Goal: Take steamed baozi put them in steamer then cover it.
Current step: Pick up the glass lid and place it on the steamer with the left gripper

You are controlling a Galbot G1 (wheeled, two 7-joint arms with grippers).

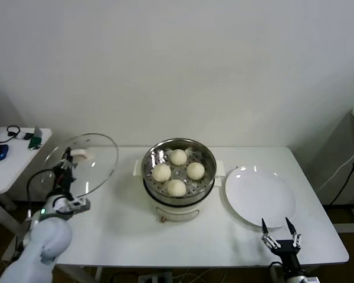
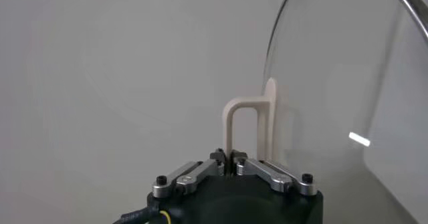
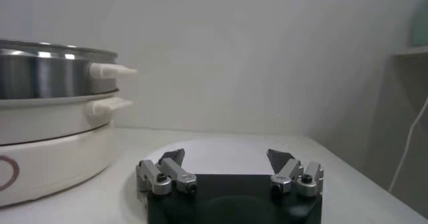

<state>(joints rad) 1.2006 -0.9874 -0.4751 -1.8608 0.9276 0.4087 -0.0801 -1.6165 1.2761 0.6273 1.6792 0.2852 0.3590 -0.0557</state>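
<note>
Left gripper (image 1: 65,167): we see it closed on the cover's (image 1: 85,164) cream handle (image 2: 249,128), lid lifted and tilted left of the steamer (image 1: 179,177).
Steamer: uncovered at table (image 1: 124,230) centre; we count four steamed baozi (image 1: 178,157) inside.
Plate (image 1: 259,196): just right of it.
Right gripper (image 1: 280,234): fingers spread, holding nothing, by the table's near edge.

The steamer (image 1: 178,177) sits at the centre of the tabletop (image 1: 118,230), with four steamed baozi (image 1: 177,172) inside it. A plate (image 1: 259,196) lies just right of it. At frame left, the cover (image 1: 82,165) stands tilted above the tabletop's left edge. A side table (image 1: 12,162) fills the far left.
</note>
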